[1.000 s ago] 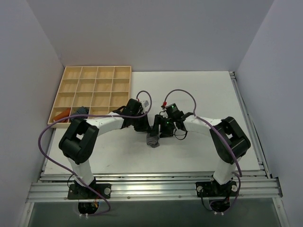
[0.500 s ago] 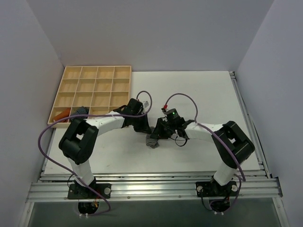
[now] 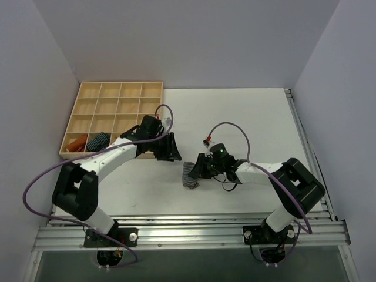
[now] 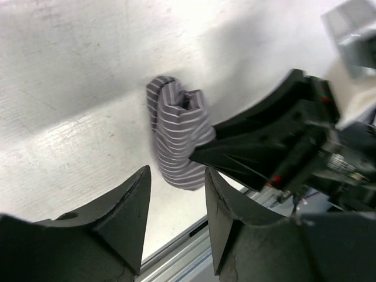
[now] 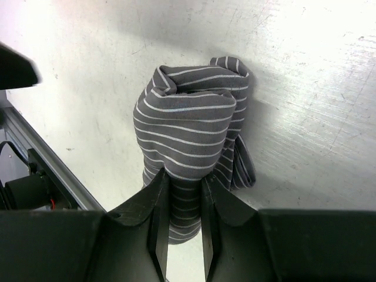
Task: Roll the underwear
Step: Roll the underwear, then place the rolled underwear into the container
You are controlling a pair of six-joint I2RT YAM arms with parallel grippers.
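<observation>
The underwear [image 3: 190, 174] is a rolled bundle of grey cloth with thin white stripes, lying on the white table in front of the arms. My right gripper [image 3: 198, 168] is shut on the near end of the roll [image 5: 185, 135], its fingers [image 5: 157, 200] pinching the cloth between them. My left gripper [image 3: 173, 153] stands open up and to the left of the roll, apart from it. In the left wrist view the roll [image 4: 179, 138] lies beyond the open left gripper [image 4: 176, 176], with the right gripper [image 4: 276, 141] against its right side.
A wooden compartment tray [image 3: 111, 88] sits at the back left; its near-left cells hold a blue striped roll [image 3: 98, 141] and an orange cloth [image 3: 75, 143]. The table's front rail [image 3: 188, 226] runs close below the roll.
The left gripper let go, opened and drew back to the upper left. The right gripper closed on the roll and shifted slightly down and right with it.
</observation>
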